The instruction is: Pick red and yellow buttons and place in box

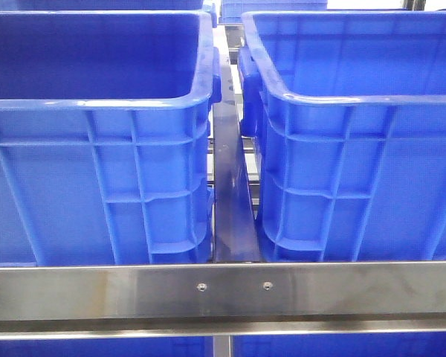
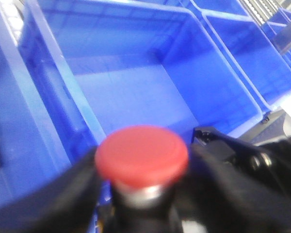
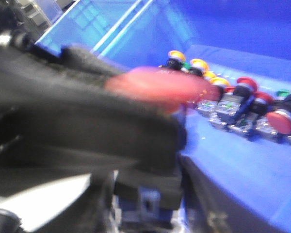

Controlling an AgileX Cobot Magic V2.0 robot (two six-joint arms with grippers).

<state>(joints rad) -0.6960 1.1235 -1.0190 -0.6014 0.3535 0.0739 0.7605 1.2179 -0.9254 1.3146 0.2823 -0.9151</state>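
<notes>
Left wrist view gives us the clearest read: the left gripper (image 2: 140, 194) is closed on a red button (image 2: 141, 154), its domed cap up and facing the camera, its metal collar and body running down between the dark fingers (image 2: 53, 194). Beyond it, and lower, lies the open blue box (image 2: 136, 92), whose floor looks bare (at least the part we can see). So the drop point sits ahead of and below the held button, and we judge the left arm the better placed to release.

The right gripper (image 3: 150, 126) also clamps a red-capped button (image 3: 160, 85), though blur smears the cap. It hangs over a bin where the loose buttons (image 3: 237, 104) lie in a cluster, red and yellow caps mixed, bodies tipped at various angles.

The front view shows only two blue crates (image 1: 97, 104) and a steel rail (image 1: 223, 286); neither arm appears there.
</notes>
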